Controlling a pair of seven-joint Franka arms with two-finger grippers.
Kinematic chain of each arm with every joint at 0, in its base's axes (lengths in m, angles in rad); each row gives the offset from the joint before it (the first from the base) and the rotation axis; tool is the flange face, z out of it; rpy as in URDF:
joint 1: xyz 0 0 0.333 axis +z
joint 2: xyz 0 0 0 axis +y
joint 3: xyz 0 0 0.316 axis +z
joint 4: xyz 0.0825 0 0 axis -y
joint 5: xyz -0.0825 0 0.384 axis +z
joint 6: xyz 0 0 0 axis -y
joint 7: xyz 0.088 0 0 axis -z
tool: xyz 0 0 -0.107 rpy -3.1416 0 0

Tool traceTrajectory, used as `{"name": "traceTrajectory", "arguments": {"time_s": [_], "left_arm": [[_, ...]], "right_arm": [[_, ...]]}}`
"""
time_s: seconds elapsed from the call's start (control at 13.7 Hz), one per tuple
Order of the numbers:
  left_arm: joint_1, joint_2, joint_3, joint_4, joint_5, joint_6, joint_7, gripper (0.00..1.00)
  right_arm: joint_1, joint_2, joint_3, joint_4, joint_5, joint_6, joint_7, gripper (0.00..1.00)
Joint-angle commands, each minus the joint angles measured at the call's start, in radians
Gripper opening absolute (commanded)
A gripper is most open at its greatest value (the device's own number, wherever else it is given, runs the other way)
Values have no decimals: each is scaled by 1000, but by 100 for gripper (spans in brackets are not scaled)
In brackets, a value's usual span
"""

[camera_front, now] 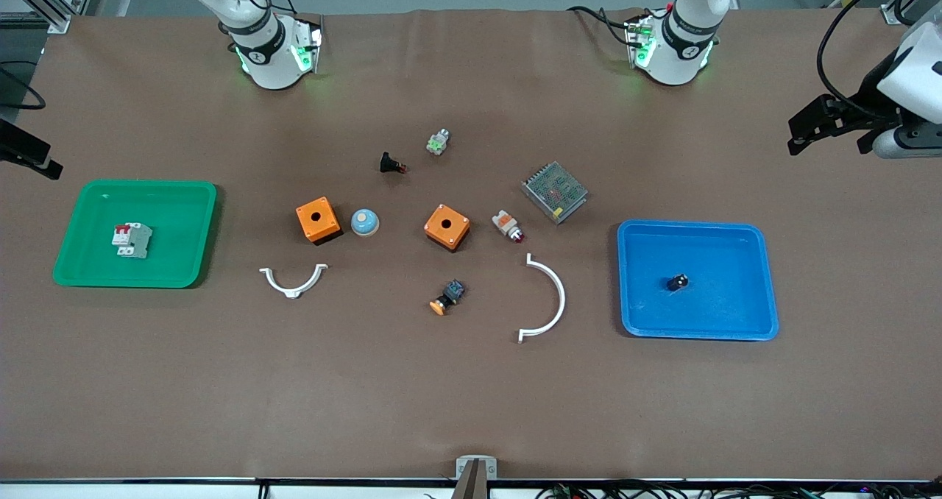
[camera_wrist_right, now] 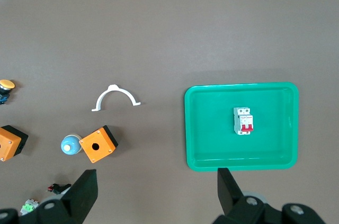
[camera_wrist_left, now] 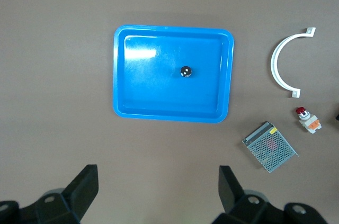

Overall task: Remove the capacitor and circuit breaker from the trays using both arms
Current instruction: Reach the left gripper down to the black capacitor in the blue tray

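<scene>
The capacitor [camera_front: 678, 282], a tiny black cylinder, lies in the blue tray [camera_front: 721, 256] toward the left arm's end; it also shows in the left wrist view [camera_wrist_left: 185, 71], loose in that tray [camera_wrist_left: 148, 91]. The breaker [camera_front: 132, 240], white-grey with red levers, lies in the green tray [camera_front: 173, 219] toward the right arm's end; it also shows in the right wrist view [camera_wrist_right: 243, 121], in that tray [camera_wrist_right: 212, 128]. My left gripper [camera_wrist_left: 159, 173] is open and empty, high over the table beside the blue tray. My right gripper [camera_wrist_right: 157, 176] is open and empty, high beside the green tray.
Between the trays lie two orange boxes [camera_front: 318, 219] [camera_front: 447, 227], a blue dome [camera_front: 364, 222], two white curved brackets [camera_front: 293, 281] [camera_front: 548, 300], a mesh metal box [camera_front: 554, 191], a white-orange switch [camera_front: 507, 225], an orange-capped push button [camera_front: 447, 297] and a black red-tipped part [camera_front: 391, 164].
</scene>
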Motion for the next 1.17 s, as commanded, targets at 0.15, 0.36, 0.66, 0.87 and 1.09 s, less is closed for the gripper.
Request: {"name": "traceTrajectory", "arguments": {"time_s": [0.15, 0.36, 0.66, 0.87, 1.09], "left_arm": [[3, 41, -7, 35, 17, -20, 2, 100], [2, 144, -8, 95, 48, -10, 3, 100], [-17, 262, -10, 7, 45, 168, -21, 100], [-20, 291, -16, -164, 37, 409, -96, 100], [-36, 393, -16, -224, 39, 576, -145, 100]], "right_arm": [[-18, 15, 11, 28, -9, -11, 3, 100], [-16, 15, 12, 28, -8, -12, 0, 100], [-51, 30, 9, -4, -41, -25, -15, 100], [-195, 135, 11, -28, -54, -9, -173, 100], [-299, 258, 11, -33, -57, 53, -192, 100]]}}
